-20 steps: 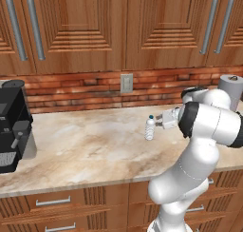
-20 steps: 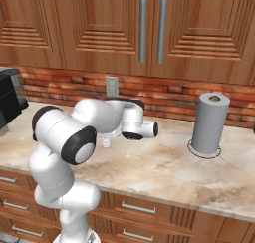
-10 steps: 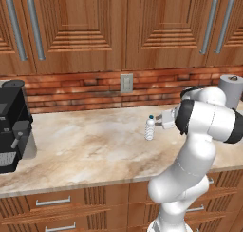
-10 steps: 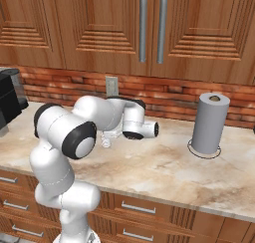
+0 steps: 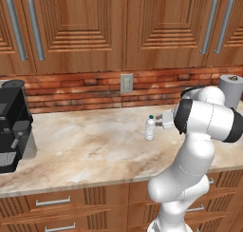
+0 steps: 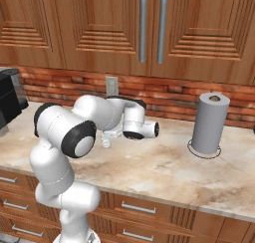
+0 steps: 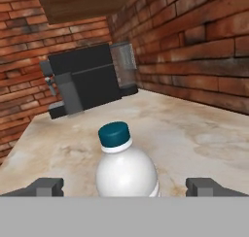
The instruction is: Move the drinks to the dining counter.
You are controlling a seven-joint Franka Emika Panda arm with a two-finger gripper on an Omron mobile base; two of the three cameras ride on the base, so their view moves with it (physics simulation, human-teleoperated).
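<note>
Claw open (fingers either side), nearer the water bottle than 1 second ago

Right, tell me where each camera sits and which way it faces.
Left base view: behind the arm's left, facing the counter; arm at lower right, water bottle beside it.
Right base view: behind its right; arm at lower left, paper-towel roll to the right.
Hand view: on the hand, looking along the open gripper at the bottle, coffee machine beyond.
All three share the bottle.
</note>
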